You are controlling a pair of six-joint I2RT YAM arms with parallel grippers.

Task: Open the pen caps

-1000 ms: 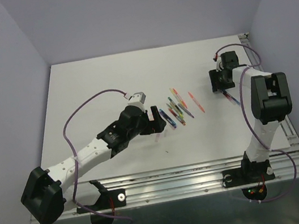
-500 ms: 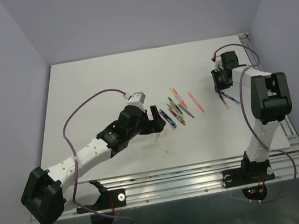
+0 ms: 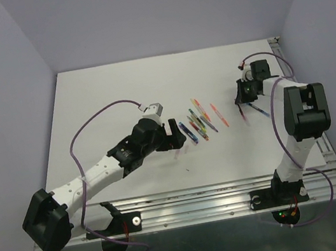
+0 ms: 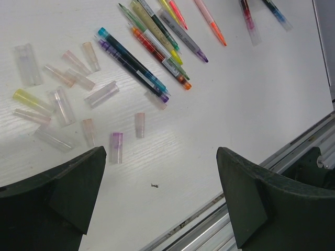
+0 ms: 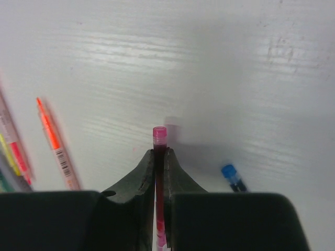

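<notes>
1. The right jaws, which stood partly open a second ago over the two pens lying apart to the right of the pen cluster (image 3: 199, 120), have now closed. They pinch the pink pen (image 5: 159, 134) by its barrel, with the pink end standing out just past the fingertips.
2. In the top view the right wrist has also shifted slightly towards the cluster. The blue pen (image 5: 231, 176) lies untouched just beside the held pen, on the side away from the cluster.
3. The left jaws have not changed. They gape wide, hold nothing, and hover on the near side of the cluster, above the loose pen caps (image 4: 102, 94).
4. Judging from this, the grip is made but the cap is not yet drawn. Many caps are already off, and the pink and blue pens seem to be among the last. The left arm is well apart from the held pen, so one arm would have to come across.
5. Only the right wrist view shows the pinch; the top view gives a mere pink streak under that wrist.
6. Only the left wrist view shows the scattered caps plainly; from above the left arm hides most of them.
7. No view shows whether the pink pen is clear of the surface (image 3: 118, 95).
</notes>
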